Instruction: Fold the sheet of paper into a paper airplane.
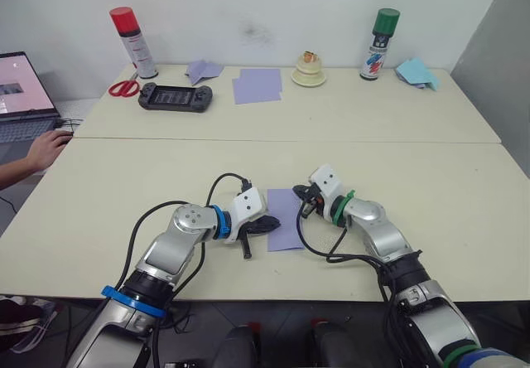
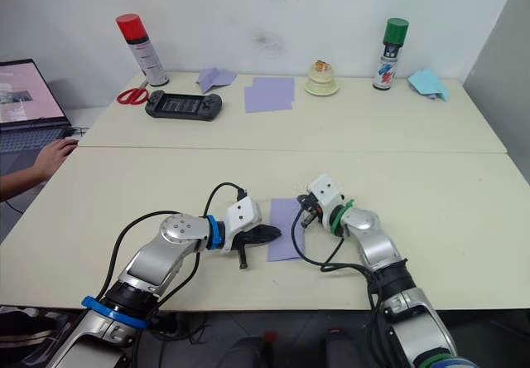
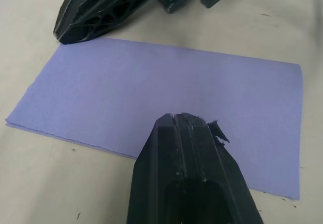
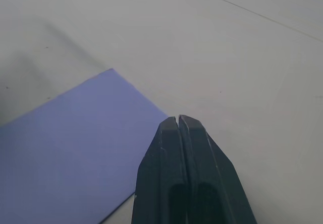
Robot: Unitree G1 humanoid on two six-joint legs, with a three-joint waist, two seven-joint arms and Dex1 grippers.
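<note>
The sheet of paper [image 1: 286, 219] is lavender and lies flat on the near table as a narrow rectangle. Two layers show along one long edge [image 3: 60, 130], so it is folded in half. My left gripper [image 1: 277, 223] is shut, and its tip [image 3: 176, 119] rests on the sheet near the left edge. My right gripper [image 1: 302, 199] is also shut, with its tip [image 4: 177, 119] at the sheet's far right corner, just off the paper [image 4: 65, 143]. The paper airplane is on the far table.
On the far table stand a red-capped can [image 1: 128, 36], scissors [image 1: 124, 88], a game controller [image 1: 175, 97], a flat lavender folded plane [image 1: 201, 71], two overlapping lavender sheets [image 1: 257, 84], a cream object [image 1: 309, 71], a green-capped can [image 1: 379, 45] and light-blue folded paper [image 1: 416, 72]. A person's hand [image 1: 45, 148] rests by a laptop [image 1: 21, 94] at left.
</note>
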